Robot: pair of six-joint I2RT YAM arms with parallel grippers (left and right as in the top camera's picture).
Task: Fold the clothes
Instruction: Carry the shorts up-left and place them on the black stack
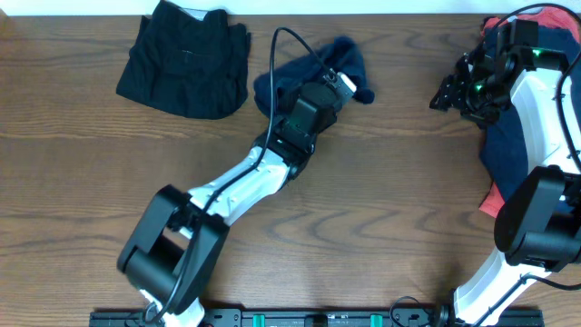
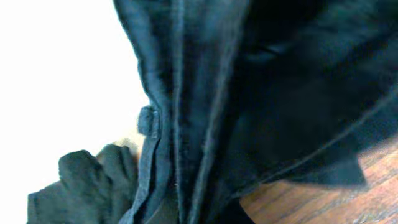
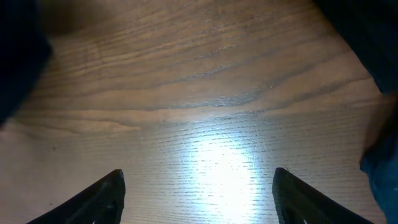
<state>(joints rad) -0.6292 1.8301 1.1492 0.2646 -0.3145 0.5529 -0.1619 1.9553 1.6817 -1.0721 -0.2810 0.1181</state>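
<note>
Clothes [image 1: 186, 64] lay in two places on the wooden table [image 1: 381, 209] in the overhead view. A black garment [image 1: 182, 54] sat loosely folded near the far left edge. A navy garment [image 1: 349, 59] hung bunched over the far middle. A pile [image 1: 504, 150] of navy cloth with a coral-red piece [image 1: 490, 202] peeking out beneath it lay along the right side, under the right arm. The left gripper [image 1: 347, 86] reached from the near edge to the navy garment, its jaws clenched with that cloth gathered at its tip. The right gripper [image 1: 447, 96] hung beside the pile, pointing toward the middle of the table, apart from the navy garment.

From the left wrist, the navy garment [image 2: 249, 93] filled most of the frame, hanging in long folds with a seam running down it, close to the lens. The fingers themselves were hidden by the fabric. A darker bunched piece of cloth [image 2: 81, 183] showed at the lower left, and a corner of the table [image 2: 323, 196] at the lower right.

From the right wrist, the right gripper [image 3: 199, 199] had its jaws spread wide, the two dark fingertips [image 3: 102, 196] far apart with only bare table [image 3: 186, 93] between them. Dark cloth [image 3: 18, 56] edged the upper left, and navy fabric [image 3: 380, 168] edged the right side.
</note>
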